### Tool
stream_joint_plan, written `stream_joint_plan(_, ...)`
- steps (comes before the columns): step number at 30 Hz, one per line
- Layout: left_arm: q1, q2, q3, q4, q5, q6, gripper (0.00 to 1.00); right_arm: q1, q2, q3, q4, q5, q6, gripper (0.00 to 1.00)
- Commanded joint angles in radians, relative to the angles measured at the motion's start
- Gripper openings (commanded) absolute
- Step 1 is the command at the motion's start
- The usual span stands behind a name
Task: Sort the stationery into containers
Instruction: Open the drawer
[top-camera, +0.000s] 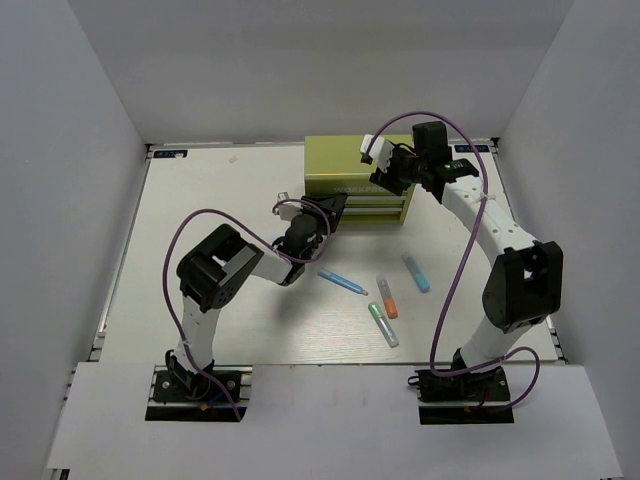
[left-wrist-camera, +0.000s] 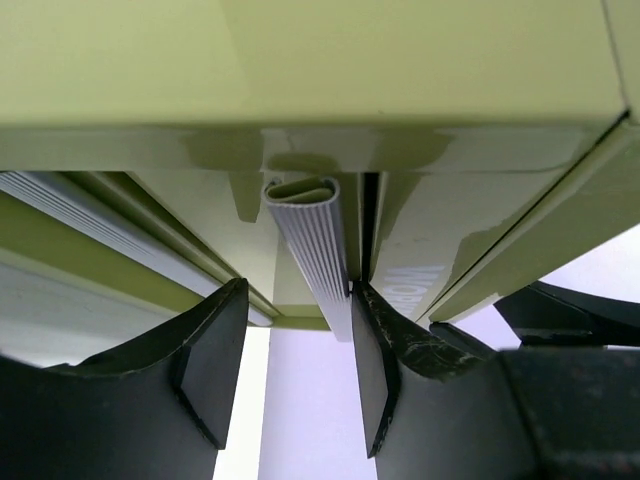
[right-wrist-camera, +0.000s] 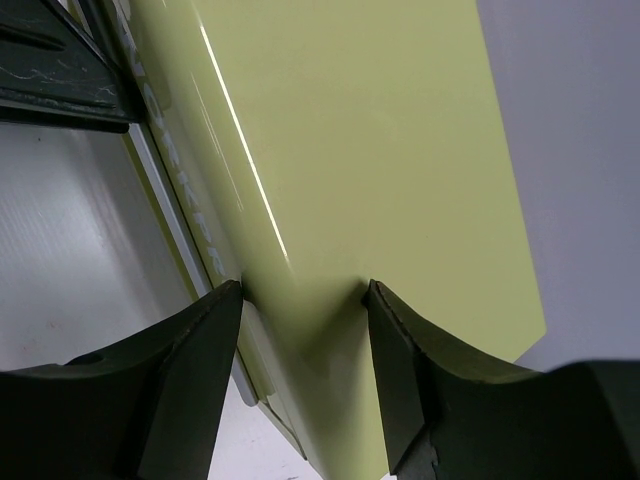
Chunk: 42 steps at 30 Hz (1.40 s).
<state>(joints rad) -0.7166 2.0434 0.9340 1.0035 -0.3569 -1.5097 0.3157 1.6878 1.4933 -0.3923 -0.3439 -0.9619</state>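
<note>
Tool chest sits at the far edge of the worktop, near the middle. Drawers look shut from above.

Four pens lie loose between the chest and the near edge, none held:
- blue pen
- light-blue marker
- orange-capped marker
- green-capped marker

Left gripper is at the chest front, fingers apart astride the ribbed drawer handle. One finger touches it, the other stands off.

Right gripper is over the chest's top front edge, fingers spread, gripping nothing. Contact unclear.

Step, as I judge it: open a drawer. Centre on the handle so both fingers bite evenly, then pull straight toward the near edge. The right arm should press down, or the chest may slide with the pull.
</note>
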Motion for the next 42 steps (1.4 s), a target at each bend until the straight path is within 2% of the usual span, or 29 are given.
stream_joint_plan(1,-0.004,0.006,0.025,0.056,-0.037,-0.013,0.56,0.002,0.019,0.031,-0.017,0.005,0.006,0.59)
stream_joint_plan(8,-0.004,0.049,0.083,0.057,-0.068,-0.032,0.55,0.000,0.033,0.038,-0.026,0.013,0.003,0.59)
stream_joint_plan(10,-0.004,0.070,0.092,0.067,-0.068,-0.032,0.51,-0.001,0.035,0.041,-0.034,0.014,-0.003,0.59)
stream_joint_plan(14,-0.004,0.090,0.092,0.076,-0.068,-0.032,0.47,0.000,0.049,0.059,-0.078,0.002,-0.023,0.50)
stream_joint_plan(21,-0.004,0.100,0.063,0.118,-0.068,-0.032,0.35,-0.001,0.058,0.062,-0.125,-0.004,-0.046,0.48)
stream_joint_plan(25,-0.004,0.109,0.054,0.139,-0.068,-0.032,0.21,-0.001,0.062,0.061,-0.137,-0.003,-0.051,0.46)
stream_joint_plan(29,-0.004,0.118,0.043,0.175,-0.050,-0.032,0.01,-0.001,0.072,0.068,-0.149,-0.004,-0.049,0.46)
stream_joint_plan(42,-0.044,0.064,-0.087,0.184,-0.019,-0.014,0.00,0.005,0.112,0.123,-0.221,0.006,-0.049,0.45)
